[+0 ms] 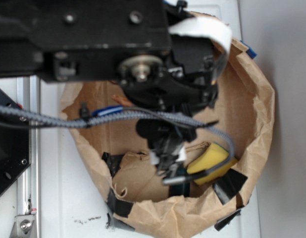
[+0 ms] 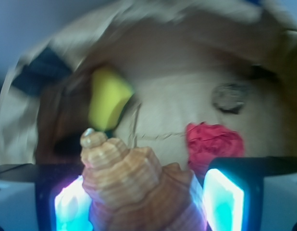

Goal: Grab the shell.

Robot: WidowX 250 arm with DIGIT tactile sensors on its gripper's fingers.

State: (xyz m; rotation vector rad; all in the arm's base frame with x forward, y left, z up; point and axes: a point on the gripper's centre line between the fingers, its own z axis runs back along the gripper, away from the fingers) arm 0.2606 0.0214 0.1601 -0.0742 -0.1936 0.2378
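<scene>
Clamping the conch shell (image 2: 139,187) between both fingers, your gripper (image 2: 143,197) holds it; lift straight, clear of the paper flower (image 2: 213,142).

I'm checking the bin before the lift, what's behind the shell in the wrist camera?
Behind the shell, between the gripper fingers, lie a yellow sponge, a red flower and a dark rock on the paper floor. The shell hides whatever is directly beneath it.

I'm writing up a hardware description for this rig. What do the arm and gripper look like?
The arm is black and blocky, with silver screws and a metal shaft end. A grey braided cable with a blue tie crosses it. The gripper has black fingers with glowing cyan-white pads.
</scene>
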